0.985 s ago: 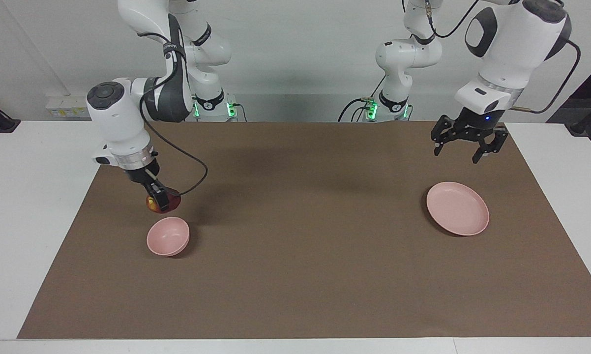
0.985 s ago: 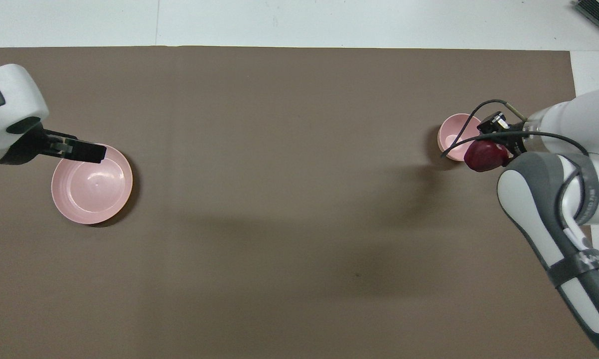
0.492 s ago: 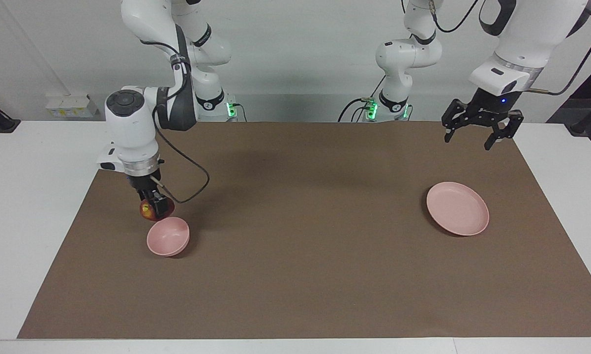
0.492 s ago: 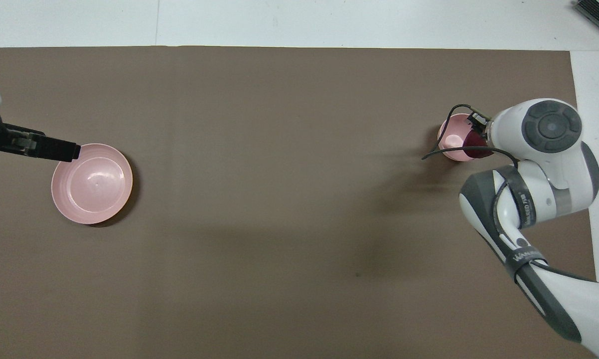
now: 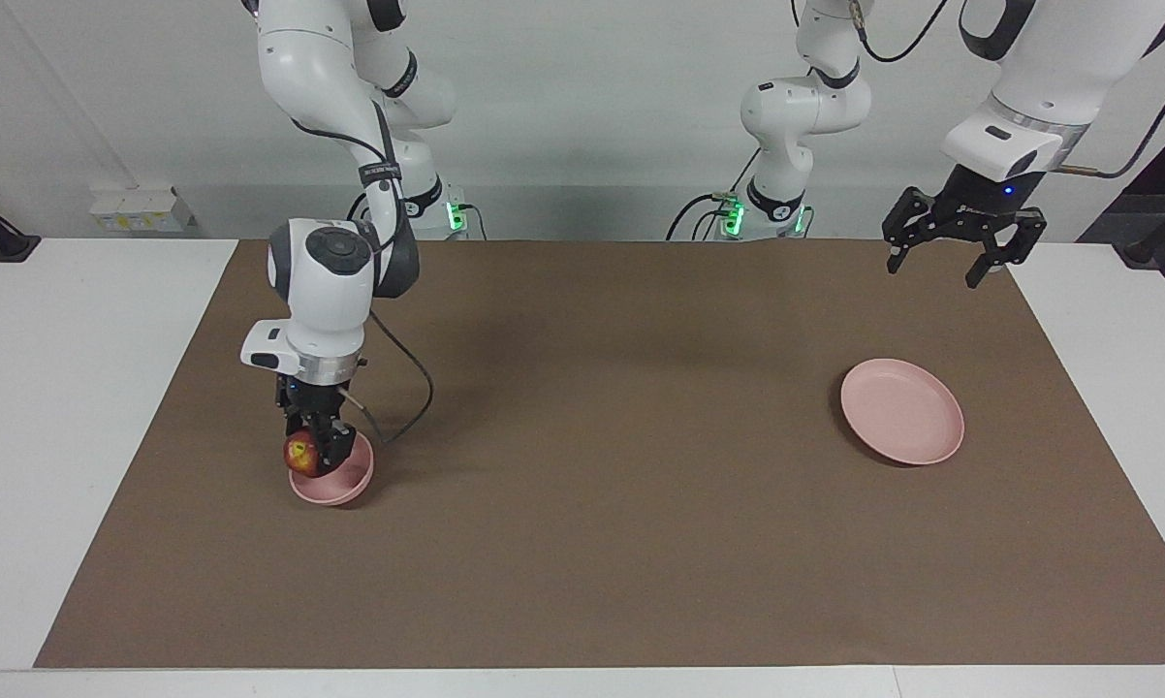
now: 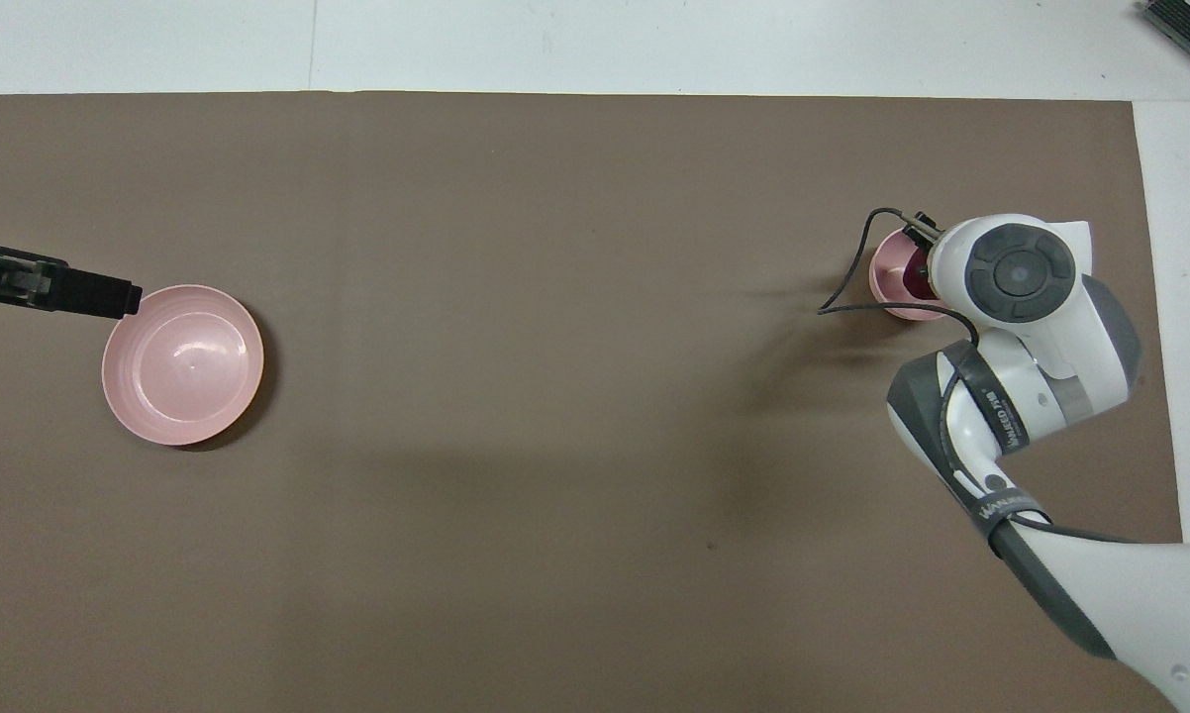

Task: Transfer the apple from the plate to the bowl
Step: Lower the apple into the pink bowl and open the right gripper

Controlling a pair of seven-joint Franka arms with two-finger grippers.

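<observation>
My right gripper (image 5: 316, 456) is shut on the dark red apple (image 5: 300, 454), whose yellowish patch shows. It holds the apple low over the small pink bowl (image 5: 345, 482), about level with the rim; I cannot tell whether the apple touches the bowl. In the overhead view the right wrist covers only the right edge of the bowl (image 6: 888, 278), and only a sliver of the apple (image 6: 914, 283) shows. The wide pink plate (image 5: 902, 410) lies bare toward the left arm's end and also shows in the overhead view (image 6: 182, 363). My left gripper (image 5: 934, 271) is open and empty, raised over the mat beside the plate.
A brown mat (image 5: 602, 504) covers most of the white table (image 5: 78, 388). A black cable (image 5: 403, 407) hangs from the right wrist beside the bowl. Nothing else stands on the mat.
My right gripper has carried the apple forward and down to just over the bowl. My left gripper has risen and drawn back from the plate.
</observation>
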